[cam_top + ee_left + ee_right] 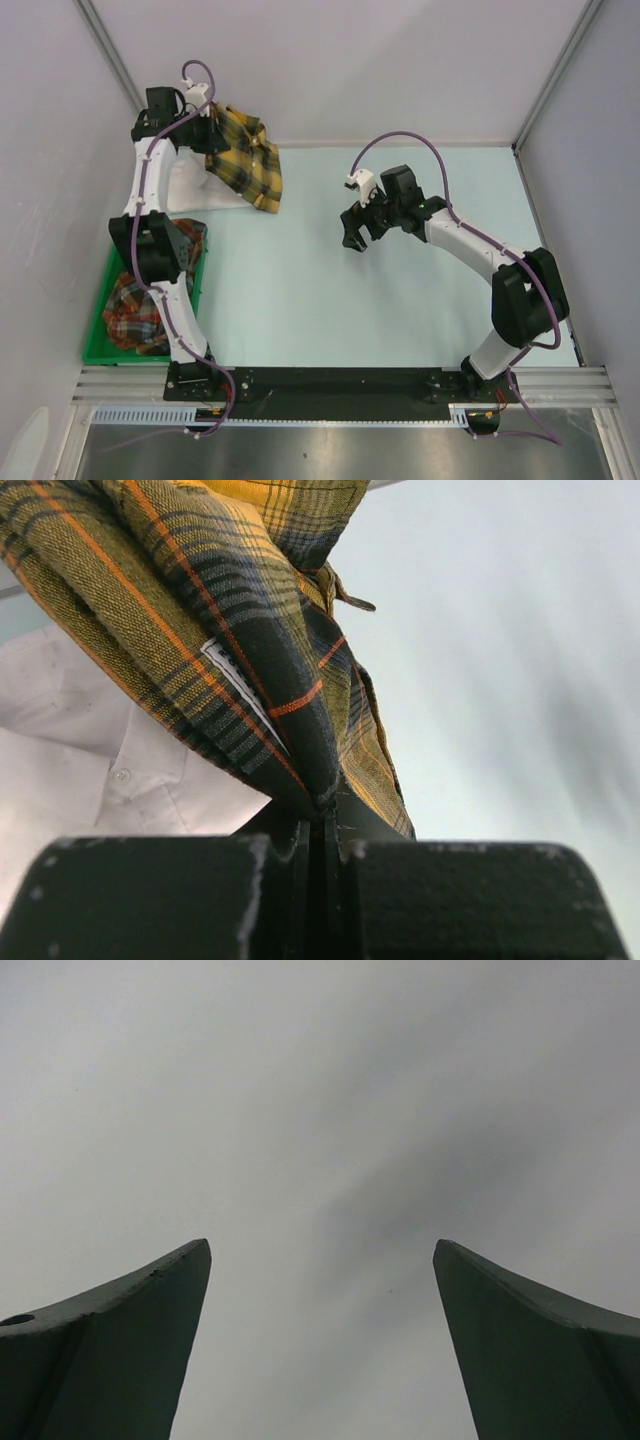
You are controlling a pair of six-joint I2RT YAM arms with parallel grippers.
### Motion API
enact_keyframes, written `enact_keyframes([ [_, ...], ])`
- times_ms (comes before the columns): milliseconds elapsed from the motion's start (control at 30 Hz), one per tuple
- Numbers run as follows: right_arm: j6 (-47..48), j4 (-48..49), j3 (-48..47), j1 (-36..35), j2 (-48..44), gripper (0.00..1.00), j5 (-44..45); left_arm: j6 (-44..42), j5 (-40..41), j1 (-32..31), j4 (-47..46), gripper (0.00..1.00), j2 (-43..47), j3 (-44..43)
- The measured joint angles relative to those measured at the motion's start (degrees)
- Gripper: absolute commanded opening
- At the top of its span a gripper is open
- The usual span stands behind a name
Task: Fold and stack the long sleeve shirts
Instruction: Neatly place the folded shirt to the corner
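Observation:
A yellow-and-black plaid shirt (250, 158) hangs bunched at the far left of the table, over a folded white shirt (190, 188). My left gripper (212, 135) is shut on a fold of the plaid shirt (230, 630), which fills the left wrist view above the pinched jaws of my left gripper (325, 815); the white shirt (90, 770) with a button shows below it. A red-orange plaid shirt (135, 315) lies crumpled in the green bin. My right gripper (353, 232) hovers open over the middle of the table, nothing between the fingers of my right gripper (322, 1250).
The green plastic bin (95, 340) stands at the near left beside the left arm's base. Pale walls with metal posts close the table at the back and on both sides. The pale blue tabletop (400, 310) spreads between the arms.

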State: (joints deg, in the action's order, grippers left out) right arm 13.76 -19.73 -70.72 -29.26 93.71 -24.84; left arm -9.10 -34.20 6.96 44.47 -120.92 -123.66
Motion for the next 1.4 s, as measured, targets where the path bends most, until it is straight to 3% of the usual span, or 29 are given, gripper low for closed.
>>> enact_keyframes([
  [233,0.00,-0.02,0.50,-0.02,-0.02,1.00,0.00,0.44,-2.80,2.86,0.87,0.01,-0.85,-2.03],
  [467,0.11,-0.26,0.90,-0.02,-0.09,1.00,0.00,-2.99,-5.01,8.39,1.44,0.15,-6.75,-6.60],
  [733,0.28,-1.62,0.92,-0.02,-0.13,1.00,-0.04,-8.02,-3.43,13.05,0.22,0.15,-17.55,-7.76],
  [1167,-0.09,-1.90,0.92,-0.02,-0.26,1.00,-0.09,-12.44,-2.21,13.99,-1.86,0.16,-18.05,-7.76],
  [1200,-0.07,-2.01,0.92,-0.02,-0.37,1.00,-0.09,-12.57,-2.21,14.05,-1.86,0.19,-18.05,-7.76],
  [1233,-0.07,-2.19,0.92,0.00,-0.50,0.99,-0.09,-12.79,-2.12,14.16,-1.90,0.34,-18.03,-7.76],
  [1400,0.00,-3.06,1.05,0.52,-1.55,1.00,-0.50,-13.77,1.70,15.19,-3.23,0.75,-18.05,-7.82],
])
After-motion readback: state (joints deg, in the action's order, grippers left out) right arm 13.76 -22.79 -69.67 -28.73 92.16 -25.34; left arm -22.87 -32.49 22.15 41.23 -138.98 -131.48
